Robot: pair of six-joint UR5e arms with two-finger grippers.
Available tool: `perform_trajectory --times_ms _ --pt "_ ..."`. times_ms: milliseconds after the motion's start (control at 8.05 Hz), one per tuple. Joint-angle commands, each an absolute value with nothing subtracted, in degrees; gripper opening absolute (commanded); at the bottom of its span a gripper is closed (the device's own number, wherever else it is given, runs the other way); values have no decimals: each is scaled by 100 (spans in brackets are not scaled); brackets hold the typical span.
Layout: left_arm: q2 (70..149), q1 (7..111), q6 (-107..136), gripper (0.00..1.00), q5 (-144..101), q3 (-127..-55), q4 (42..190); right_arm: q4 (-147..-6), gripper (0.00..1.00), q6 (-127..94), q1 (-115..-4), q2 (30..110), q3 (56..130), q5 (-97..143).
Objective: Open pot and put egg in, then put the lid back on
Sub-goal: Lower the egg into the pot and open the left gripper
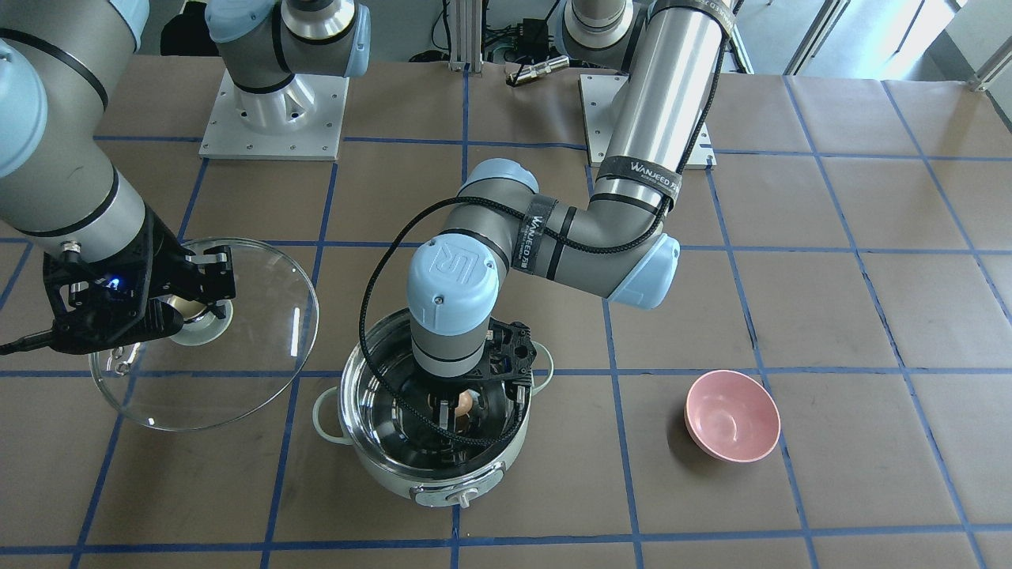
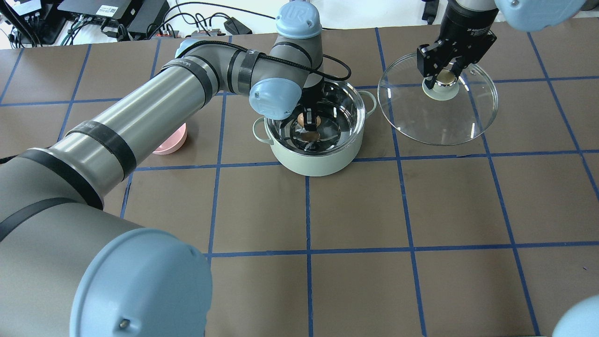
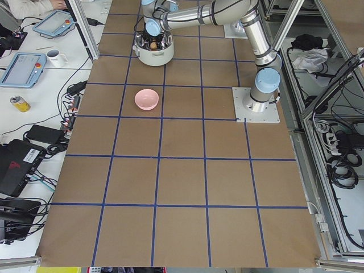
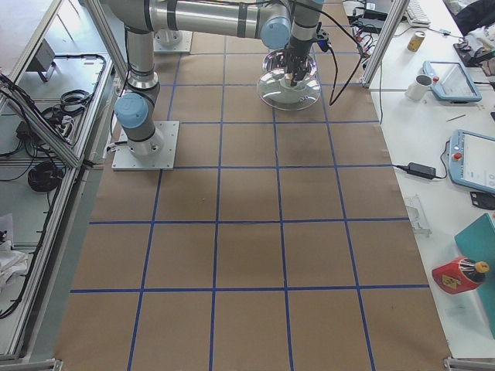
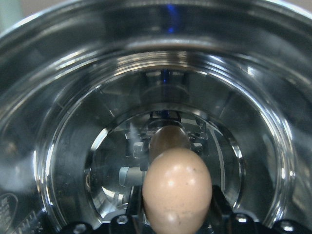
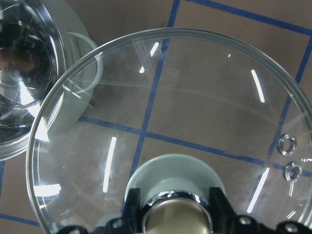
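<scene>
Status: lid off, egg going in, not dropped yet.

- L gripper (image 1: 468, 409) is down inside the pot (image 2: 318, 161), fingers clamped on the egg (image 5: 178, 190) from both sides. Wrist cam shows the egg's darker reflection just past it in the steel floor, so I'd say the egg is low in the pot but not on the bottom. Can't confirm the gap.
- Going in that deep makes sense: an egg let go from rim height would crack or bounce, so it needs to be close to the floor first.
- R gripper (image 2: 444, 77) has its fingers closed around the knob (image 6: 170, 170) of the lid (image 2: 440, 117). Lid is parked beside the pot on the robot's right, not over the opening, which leaves the L arm a clear way in and out. Front cam shows it about level. Can't tell if its rim touches the counter (image 2: 355, 206).
- Holding the lid by the knob instead of setting it down means no regrasp for the closing step.
- Pink bowl (image 1: 731, 415) sits on the other side of the pot, well apart, not involved.

Next, IMO: lower a touch, release the egg, pull L arm straight up past the rim, then swing the lid over.

Risks: egg rolling on curved steel once freed; L wrist cable (image 1: 371, 316) hangs over the rim and could snag on exit; lid clipping the pot handle (image 6: 85, 53) if moved before L arm clears.
</scene>
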State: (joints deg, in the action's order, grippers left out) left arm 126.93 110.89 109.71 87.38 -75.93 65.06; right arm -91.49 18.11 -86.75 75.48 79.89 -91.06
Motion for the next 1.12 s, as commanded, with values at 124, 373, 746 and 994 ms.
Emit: perform_trajectory --times_ms 124,373,746,994 --pt "12753 11101 10934 7 8728 -7611 6495 -9149 0 1811 -8684 7541 7989 -9105" --pt "12753 11101 10942 29 8719 -7655 6251 -9149 0 1811 -8684 7541 8007 -9105" --pt "12691 11109 10916 51 8710 -7963 5871 -9149 0 1811 -8684 7532 8016 -9105" --pt "12691 11109 10925 56 8701 -7972 5871 -9158 0 1811 -8684 7532 8024 -9105"
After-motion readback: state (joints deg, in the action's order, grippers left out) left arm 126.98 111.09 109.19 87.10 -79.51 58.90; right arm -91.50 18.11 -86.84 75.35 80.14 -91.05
